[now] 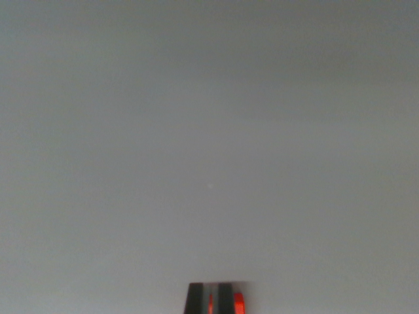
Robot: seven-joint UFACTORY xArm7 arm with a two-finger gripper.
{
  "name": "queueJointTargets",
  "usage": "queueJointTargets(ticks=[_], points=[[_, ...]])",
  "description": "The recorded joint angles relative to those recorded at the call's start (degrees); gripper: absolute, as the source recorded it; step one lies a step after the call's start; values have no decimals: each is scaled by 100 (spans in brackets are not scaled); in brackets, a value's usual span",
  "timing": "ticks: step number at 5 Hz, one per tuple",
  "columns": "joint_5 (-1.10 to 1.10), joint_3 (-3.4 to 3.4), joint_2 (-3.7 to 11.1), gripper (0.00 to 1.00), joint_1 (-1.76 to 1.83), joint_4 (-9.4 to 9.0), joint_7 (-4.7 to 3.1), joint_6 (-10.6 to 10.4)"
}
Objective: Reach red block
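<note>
Barely visible: gripper (pixel 213 297) fingertips at bottom edge, jaws nearly together; red block (pixel 239 302) sliver touching right finger, wrist view's right. Grey surface (pixel 209 131) elsewhere.

From my seat the whole view is one pale grey surface (pixel 209 131) — matt, smooth, with no grain, weave or seam that I can make out, and only a soft gradient of light across it. I cannot tell what it is made of. At six o'clock two dark fingertips (pixel 195 299) rise from the bottom edge; they look like matt black plastic or rubber, flat-faced, slightly blurred. Beside and between them I see slivers of the red block (pixel 239 303) — saturated orange-red, with a faint sheen, too little showing to name its material.
</note>
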Motion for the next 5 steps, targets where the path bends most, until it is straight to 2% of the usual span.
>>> queueJointTargets(ticks=[1, 2, 3, 4, 5], points=[[0, 0, 0, 0, 0, 0, 0, 0], [-22, 2, 22, 0, 3, -260, 6, -271], [-22, 2, 22, 0, 3, -260, 6, -271], [-45, 3, 44, 0, 7, -518, 12, -540], [-45, 3, 44, 0, 7, -518, 12, -540]])
